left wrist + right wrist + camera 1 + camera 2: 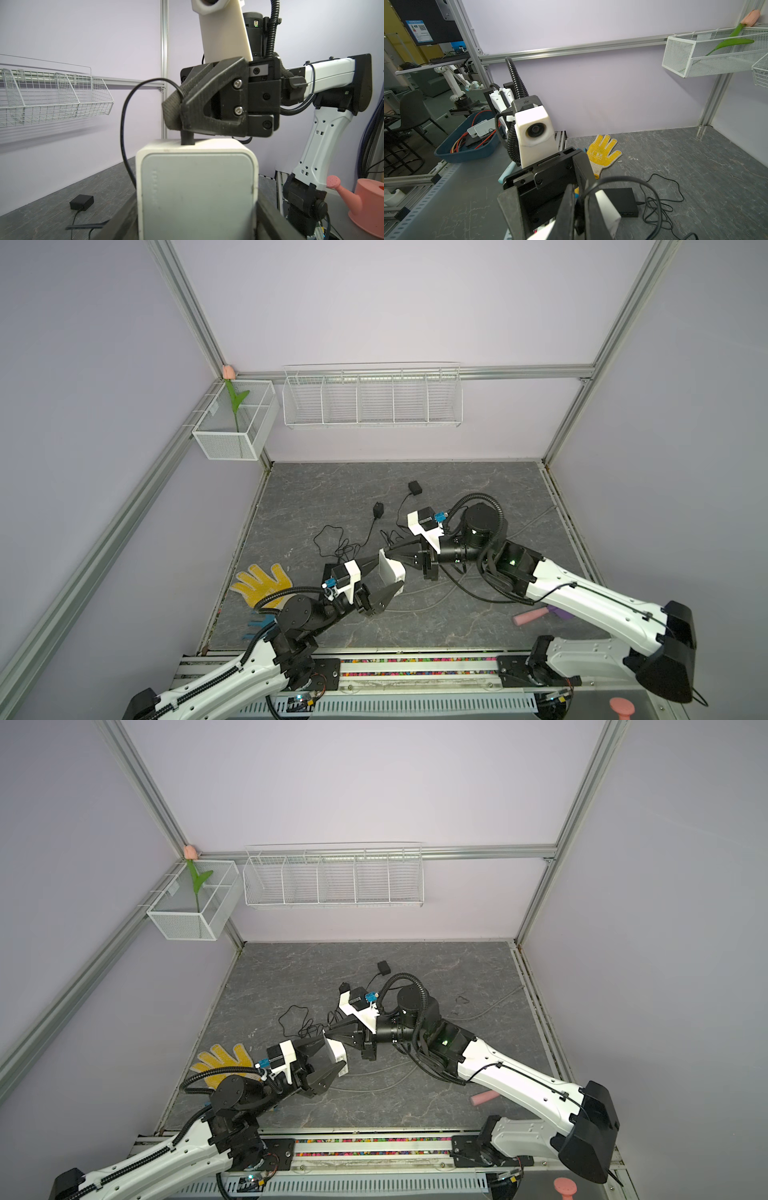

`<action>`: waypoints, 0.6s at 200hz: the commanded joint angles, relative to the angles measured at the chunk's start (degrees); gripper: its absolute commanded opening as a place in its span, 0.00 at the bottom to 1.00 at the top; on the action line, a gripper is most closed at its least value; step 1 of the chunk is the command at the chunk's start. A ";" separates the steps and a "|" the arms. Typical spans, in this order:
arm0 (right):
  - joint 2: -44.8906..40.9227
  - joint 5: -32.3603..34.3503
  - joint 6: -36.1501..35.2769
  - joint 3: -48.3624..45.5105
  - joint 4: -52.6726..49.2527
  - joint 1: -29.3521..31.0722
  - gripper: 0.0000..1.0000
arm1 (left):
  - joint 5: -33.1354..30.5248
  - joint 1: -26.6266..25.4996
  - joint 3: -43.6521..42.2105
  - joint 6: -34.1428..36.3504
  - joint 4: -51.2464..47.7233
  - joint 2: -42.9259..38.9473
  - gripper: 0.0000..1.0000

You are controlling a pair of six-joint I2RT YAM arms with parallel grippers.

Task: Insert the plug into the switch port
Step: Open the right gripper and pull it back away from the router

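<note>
Near the counter's (pixel 457 626) front edge lie one yellow glove (pixel 262 585), toward the left corner, and one pink stick (pixel 528 616), toward the right edge. Just beyond, the left fingers (pixel 384 599) clamp the one white switch (pixel 197 187) by its sides, apparently raised off the counter so its port edge faces the other arm. The right fingers (pixel 207 93) are closed on the single plug (pixel 188 139), whose tip touches the switch's upper edge; whether it is seated cannot be told. Its cable (pixel 122 124) loops away slack. One black box (pixel 620 199) lies near the switch. Farther back lie two black adapters (pixel 378 510), the farther adapter (pixel 415 488) nearer the back edge. Two baskets hang on the walls: a mesh basket (pixel 232 441) and a long wire basket (pixel 372 410).
</note>
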 commanded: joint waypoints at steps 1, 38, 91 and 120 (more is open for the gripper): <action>2.83 -4.67 -0.64 -3.47 -13.75 0.28 0.07 | -0.87 0.20 6.16 0.20 18.07 -3.14 0.00; 3.98 -4.29 -1.18 -2.01 -15.46 0.14 0.07 | -0.05 0.18 6.90 -0.11 17.54 -3.33 0.00; 1.60 2.11 -3.12 3.03 -21.89 -1.31 0.41 | -6.48 0.24 5.30 2.25 0.79 -1.90 0.00; -2.54 6.92 -5.12 7.04 -27.19 -2.87 0.60 | -12.48 0.28 2.00 0.89 -6.55 1.39 0.00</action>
